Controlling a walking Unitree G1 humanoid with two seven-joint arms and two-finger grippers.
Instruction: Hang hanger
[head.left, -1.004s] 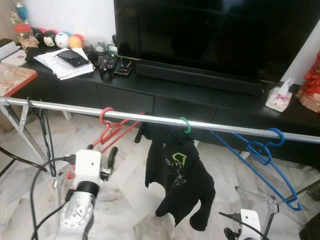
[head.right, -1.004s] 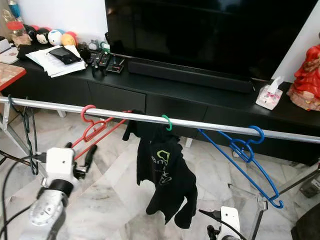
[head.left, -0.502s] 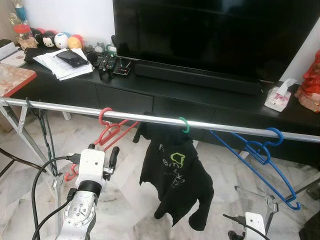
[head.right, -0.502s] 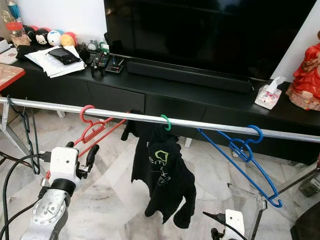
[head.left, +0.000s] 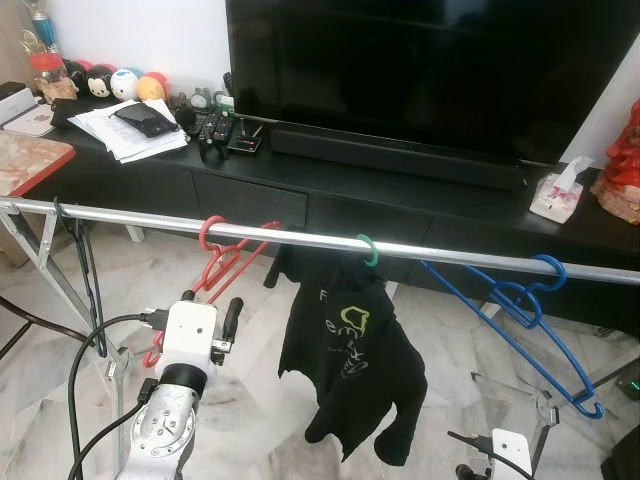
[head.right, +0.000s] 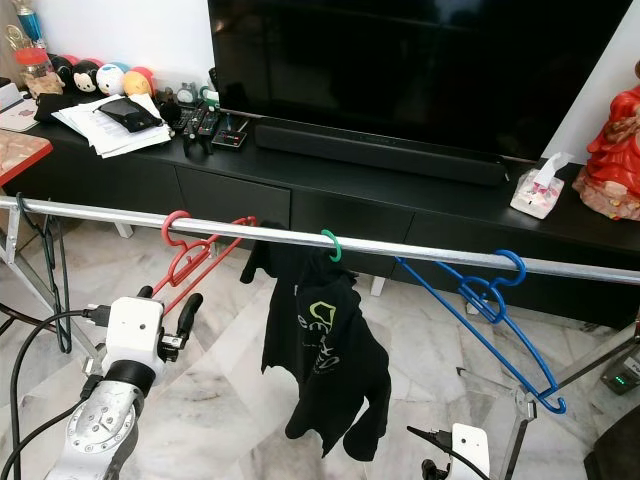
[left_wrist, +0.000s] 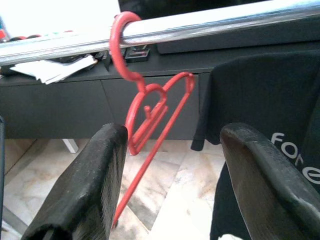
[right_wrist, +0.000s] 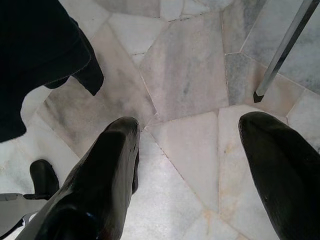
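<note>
Red hanger (left_wrist: 150, 117) hung by its hook on the silver rail (head.left: 300, 238), beside a black shirt (head.left: 350, 370). Left gripper (left_wrist: 170, 185) sat just below it, fingers (left_wrist: 87, 185) spread and empty. Right gripper (right_wrist: 195, 175), fingers apart, hung low over the marble floor (right_wrist: 185, 85).

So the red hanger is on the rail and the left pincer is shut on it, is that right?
Not quite. The red hanger is hooked on the rail, but the left pincer is open with nothing between its fingers, short of the hanger. The left wrist view shows this.
</note>
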